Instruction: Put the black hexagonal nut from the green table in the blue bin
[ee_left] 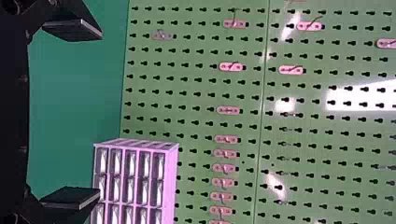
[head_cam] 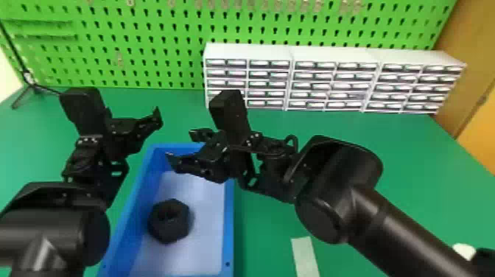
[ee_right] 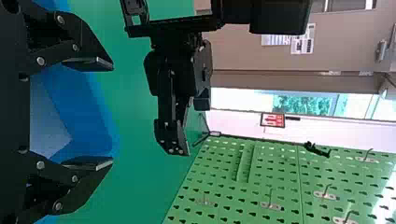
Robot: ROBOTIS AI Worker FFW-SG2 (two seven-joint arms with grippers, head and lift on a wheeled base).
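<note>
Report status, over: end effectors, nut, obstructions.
Left end effector open, empty. Right end effector open, empty, near far end of bin. Nut inside bin. Nothing covering nut, over.

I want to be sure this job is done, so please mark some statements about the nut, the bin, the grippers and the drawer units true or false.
1. The black hexagonal nut lies inside the blue bin. True.
2. The right gripper is shut on the nut. False: its fingers are apart, with nothing between them.
3. The left gripper is open. True.
4. The white drawer units stand in the bin. False: they stand on the green table, before the pegboard.
</note>
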